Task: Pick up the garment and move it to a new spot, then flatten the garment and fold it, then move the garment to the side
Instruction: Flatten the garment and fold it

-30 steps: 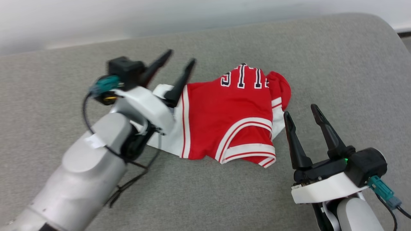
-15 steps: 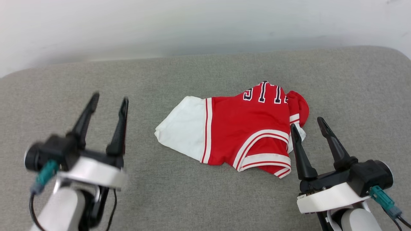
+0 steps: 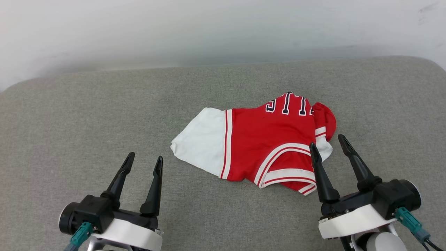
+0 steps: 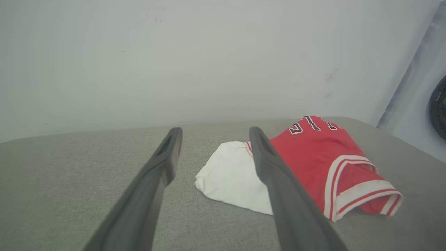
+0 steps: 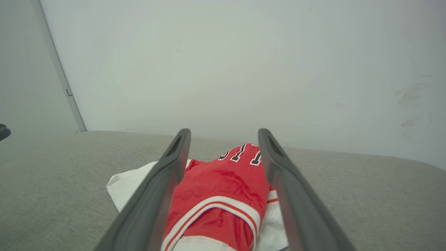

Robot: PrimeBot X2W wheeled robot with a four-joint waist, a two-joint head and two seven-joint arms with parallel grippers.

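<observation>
**Black fingers (image 3: 153, 188) spread on both sides, garment (image 3: 264, 143) lying free**

Both pairs wide apart, nothing between them. The left gripper (image 3: 145, 156) hovers over bare grey cushion (image 3: 87, 115), well clear of the garment's white sleeve. The right gripper (image 3: 325, 140) is at the garment's right edge, inner finger overlapping the striped hem; contact unclear. The garment sits crumpled, centre-right on the cushion, lettering on the far side.

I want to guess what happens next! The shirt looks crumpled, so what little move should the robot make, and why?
Probably ease the left hand forward onto the garment's white left end, to grip it and spread it out. It lies crumpled on the cushion; that hand is open and nearest that end, the right hand open but farther.
</observation>
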